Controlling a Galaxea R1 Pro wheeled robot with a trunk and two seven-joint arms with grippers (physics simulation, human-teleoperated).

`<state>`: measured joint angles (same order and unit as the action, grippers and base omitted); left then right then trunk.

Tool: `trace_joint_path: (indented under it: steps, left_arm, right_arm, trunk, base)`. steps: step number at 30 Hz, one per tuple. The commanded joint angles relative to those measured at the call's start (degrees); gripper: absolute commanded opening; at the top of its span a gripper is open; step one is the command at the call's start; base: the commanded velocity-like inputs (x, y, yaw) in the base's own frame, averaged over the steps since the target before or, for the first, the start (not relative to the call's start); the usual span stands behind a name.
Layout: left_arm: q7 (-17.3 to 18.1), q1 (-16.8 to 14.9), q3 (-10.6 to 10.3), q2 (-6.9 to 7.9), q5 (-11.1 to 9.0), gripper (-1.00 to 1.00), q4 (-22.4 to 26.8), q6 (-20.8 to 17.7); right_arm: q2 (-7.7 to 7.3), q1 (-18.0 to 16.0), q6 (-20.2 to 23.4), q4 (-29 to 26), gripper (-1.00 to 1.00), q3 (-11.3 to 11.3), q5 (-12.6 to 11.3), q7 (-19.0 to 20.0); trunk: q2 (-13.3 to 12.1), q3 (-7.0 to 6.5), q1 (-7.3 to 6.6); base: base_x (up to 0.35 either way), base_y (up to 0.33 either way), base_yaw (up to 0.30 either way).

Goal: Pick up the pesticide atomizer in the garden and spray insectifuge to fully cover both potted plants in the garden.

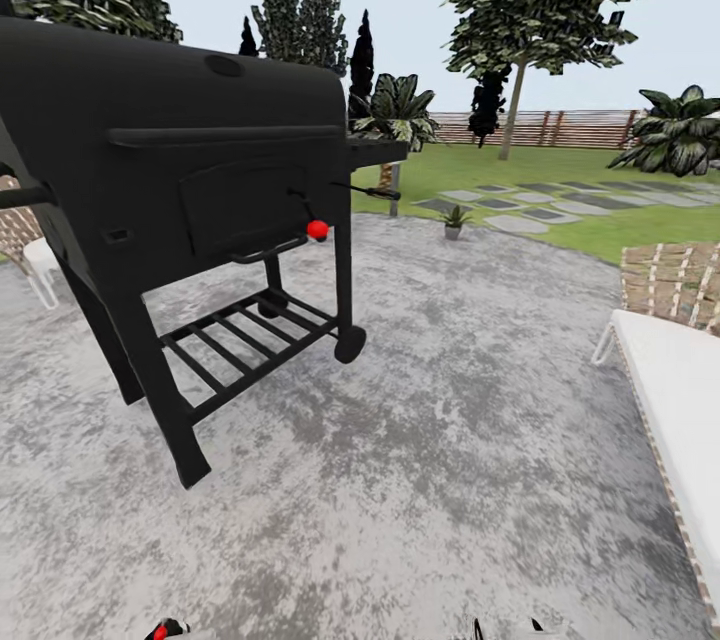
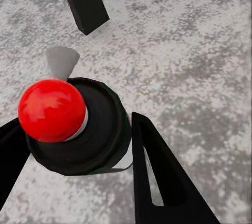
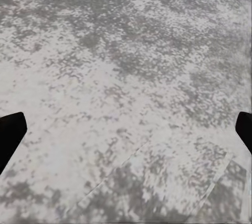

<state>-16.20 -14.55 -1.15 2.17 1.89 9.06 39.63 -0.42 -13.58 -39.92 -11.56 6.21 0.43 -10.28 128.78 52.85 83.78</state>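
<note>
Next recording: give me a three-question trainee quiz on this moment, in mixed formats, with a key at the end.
1. True or false: the right gripper has its fingers spread wide over the bare stone patio.
2. What sits between the fingers of the left gripper? A) the red-topped pesticide atomizer; B) a grill handle; C) nothing.
3. In the head view, which large black object stands on the patio at left?

Key: 1 true; 2 A; 3 the barbecue grill.
</note>
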Motion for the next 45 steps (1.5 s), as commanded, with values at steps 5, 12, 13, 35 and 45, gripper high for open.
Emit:
trace_joint_path:
  steps: [5, 12, 13, 35, 45]
  left_arm:
    - [-0.37, -0.02, -0.17, -0.06, 0.31, -1.0, -0.01, 0.1]
    - [-0.4, -0.03, -0.15, -0.06, 0.27, -1.0, 0.04, 0.1]
    - [-0.41, -0.04, -0.14, -0.05, 0.2, -1.0, 0.06, 0.1]
    - [-0.41, -0.03, -0.08, 0.03, -0.13, -1.0, 0.05, 0.1]
    - [-0.41, -0.03, -0.08, 0.03, -0.07, -1.0, 0.02, 0.1]
  right_arm:
    - [-0.02, -0.05, -0.08, 0.05, 1.0, 0.47, 0.02, -0.53]
    - [-0.02, -0.05, -0.08, 0.05, 1.0, 0.47, 0.03, -0.53]
    - [-0.02, -0.05, -0.09, 0.05, 1.0, 0.47, 0.05, -0.53]
    - [-0.02, -0.05, -0.07, 0.05, 1.0, 0.47, 0.1, -0.6]
    - [-0.07, -0.05, -0.07, 0.05, 1.0, 0.53, 0.19, -0.55]
  trunk:
    - [0.02, 0.05, -0.01]
    - [0.02, 0.05, -0.01]
    - [0.02, 0.05, -0.01]
    - [0.02, 0.05, -0.01]
    - [0.02, 0.05, -0.01]
  base:
    - [0.003, -0.001, -0.266]
    - [0.049, 0.0, -0.266]
    - [0.25, 0.0, -0.266]
    - [0.333, 0.044, -0.266]
    - [0.339, 0.048, -0.094]
